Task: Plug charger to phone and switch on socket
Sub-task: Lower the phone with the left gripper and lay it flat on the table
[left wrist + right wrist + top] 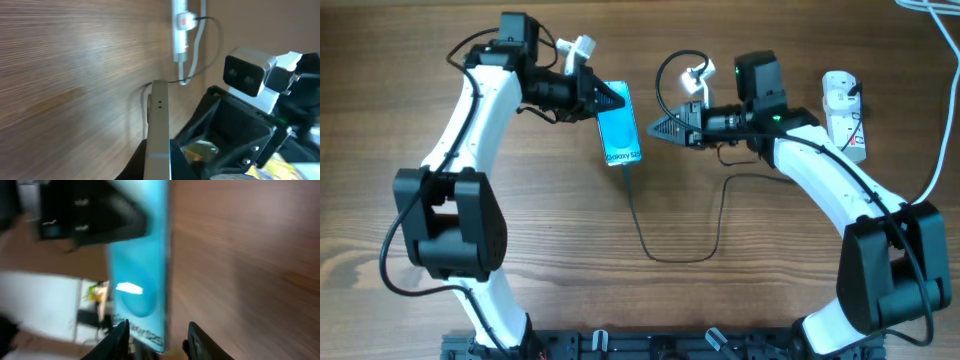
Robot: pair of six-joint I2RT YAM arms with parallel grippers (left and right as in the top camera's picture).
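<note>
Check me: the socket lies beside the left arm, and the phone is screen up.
Not quite. The overhead view shows the socket beside the right arm, not the left. The phone is screen up, as you said.

Overhead view is crisp and evenly lit, soft shadows hugging the arms on the brown wood-grain table (pixel 740 300). Left wrist view smears, its grain streaked. Right wrist view is blurrier yet, a white glare patch on the cyan-screened rectangular phone (pixel 142 255).
</note>
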